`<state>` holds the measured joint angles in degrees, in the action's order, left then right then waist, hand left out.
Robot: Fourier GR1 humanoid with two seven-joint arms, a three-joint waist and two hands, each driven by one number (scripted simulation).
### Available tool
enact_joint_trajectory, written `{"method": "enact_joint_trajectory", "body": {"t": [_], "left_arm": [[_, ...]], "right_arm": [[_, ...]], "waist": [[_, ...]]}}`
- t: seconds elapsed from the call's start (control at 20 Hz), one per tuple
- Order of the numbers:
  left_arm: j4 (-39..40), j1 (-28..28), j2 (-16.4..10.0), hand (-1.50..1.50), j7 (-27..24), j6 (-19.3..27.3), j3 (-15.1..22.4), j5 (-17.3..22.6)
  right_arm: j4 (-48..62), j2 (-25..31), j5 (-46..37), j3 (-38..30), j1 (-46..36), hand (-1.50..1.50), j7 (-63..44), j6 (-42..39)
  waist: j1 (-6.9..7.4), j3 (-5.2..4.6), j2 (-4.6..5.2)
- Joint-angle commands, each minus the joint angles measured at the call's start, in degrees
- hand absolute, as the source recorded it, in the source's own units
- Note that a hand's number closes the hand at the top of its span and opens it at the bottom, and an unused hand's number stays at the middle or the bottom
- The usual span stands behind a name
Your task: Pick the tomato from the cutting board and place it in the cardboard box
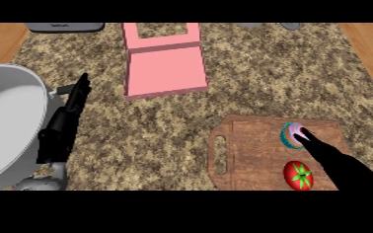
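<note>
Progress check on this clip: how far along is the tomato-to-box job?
Done: nothing yet; the tomato lies on the cutting board, and the pink box has no tomato in it. In hand: the right hand is over the board, fingers straight, beside the tomato, not holding it. Remaining: grasp, carry, place. The left hand rests open at the view's left.

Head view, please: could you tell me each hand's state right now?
Black left hand: open, holding nothing.
Black right hand: open, holding nothing.
</note>
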<state>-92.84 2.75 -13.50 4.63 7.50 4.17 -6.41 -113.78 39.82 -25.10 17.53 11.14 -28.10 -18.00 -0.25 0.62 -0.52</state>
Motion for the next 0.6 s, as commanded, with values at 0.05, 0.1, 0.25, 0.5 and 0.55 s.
{"method": "enact_joint_trajectory", "body": {"t": [0.05,0.1,0.25,0.5,0.55], "left_arm": [[6.3,-1.5,-2.5,0.0,0.3,-1.6,-4.6,1.6],[6.3,-3.6,-0.6,0.0,-1.1,0.7,-2.7,-0.8],[3.5,-2.8,-0.2,0.0,1.9,0.9,-1.9,-1.5],[1.6,-4.5,-3.3,0.0,1.6,-3.4,-4.1,2.0],[3.4,-4.9,-2.2,0.0,-0.7,-1.6,-3.8,0.3]], "right_arm": [[0.0,-1.4,-0.7,0.1,-0.5,-1.5,-0.6,-1.3],[1.5,-3.1,-2.6,1.1,-0.3,-1.5,0.0,0.8],[1.4,-3.9,-1.7,0.1,-0.5,-1.5,0.4,0.2],[4.6,-5.9,-6.8,3.2,1.2,-1.5,2.5,2.8],[6.3,-6.6,-5.4,2.1,-1.5,-1.5,2.2,1.8]], "waist": [[0.24,-0.66,0.6],[0.36,-0.64,0.6],[0.29,-0.62,0.51],[0.65,-0.6,0.44],[0.83,-0.62,0.57]]}}
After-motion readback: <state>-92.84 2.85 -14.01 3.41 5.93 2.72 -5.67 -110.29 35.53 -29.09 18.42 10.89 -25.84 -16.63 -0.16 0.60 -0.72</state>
